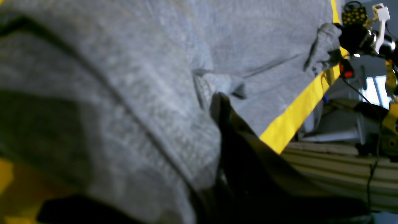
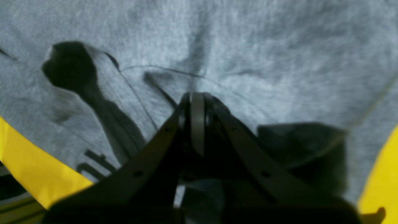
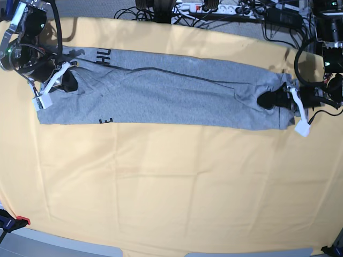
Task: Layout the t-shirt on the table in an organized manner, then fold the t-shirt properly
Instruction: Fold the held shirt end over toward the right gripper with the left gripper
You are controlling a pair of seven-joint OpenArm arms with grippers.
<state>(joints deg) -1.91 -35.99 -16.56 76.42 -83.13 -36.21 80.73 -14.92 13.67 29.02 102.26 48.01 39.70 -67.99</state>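
The heather-grey t-shirt (image 3: 171, 96) lies as a long narrow band across the far half of the table (image 3: 171, 182), with bits of black lettering at its left end. In the base view my right gripper (image 3: 68, 80) sits on that left end. Its jaws are shut and pinch the cloth (image 2: 264, 46) at the tips (image 2: 197, 95). My left gripper (image 3: 268, 100) is at the band's right end, shut on a small raised fold of shirt (image 1: 217, 82). The left wrist view also shows the other gripper (image 1: 334, 49) holding a bunched corner at the far end.
Cables and a power strip (image 3: 214, 8) run along the table's far edge. A clamp (image 3: 10, 220) grips the near left corner. The yellow cloth (image 1: 295, 115) ends close beside the shirt at the far edge, with slatted framing (image 1: 326, 168) beyond it.
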